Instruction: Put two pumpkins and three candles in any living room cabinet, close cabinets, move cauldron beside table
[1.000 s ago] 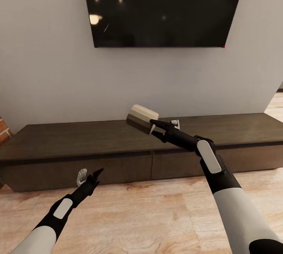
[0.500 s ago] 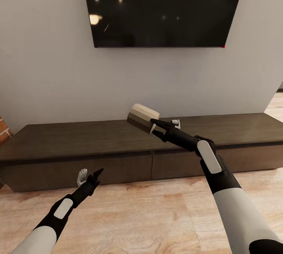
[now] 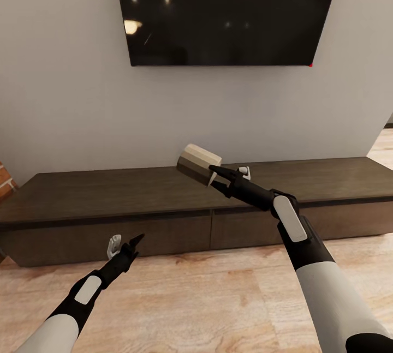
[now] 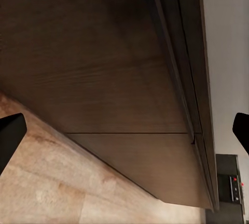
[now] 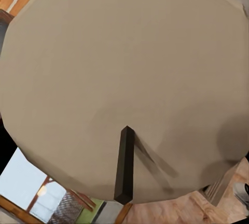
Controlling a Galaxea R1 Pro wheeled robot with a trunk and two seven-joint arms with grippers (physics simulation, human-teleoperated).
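Note:
My right gripper (image 3: 214, 174) is shut on a candle (image 3: 198, 164), a stubby grey-brown cylinder with a paler top, held tilted above the top of the cabinet (image 3: 164, 192). In the right wrist view the candle's pale end (image 5: 124, 78) and a dark gripper fingertip show close up. The cabinet is the long low dark-brown unit against the wall, with both drawer fronts shut. My left gripper (image 3: 124, 244) stands open low in front of the left drawer front (image 3: 109, 235), close to it. The left wrist view looks along that drawer front (image 4: 104, 78) with a fingertip (image 4: 10, 135) at each side.
A large black TV (image 3: 226, 12) hangs on the grey wall above the unit. Pale wood floor (image 3: 207, 298) lies in front of it. A bit of red brick (image 3: 4, 181) shows at the far left edge.

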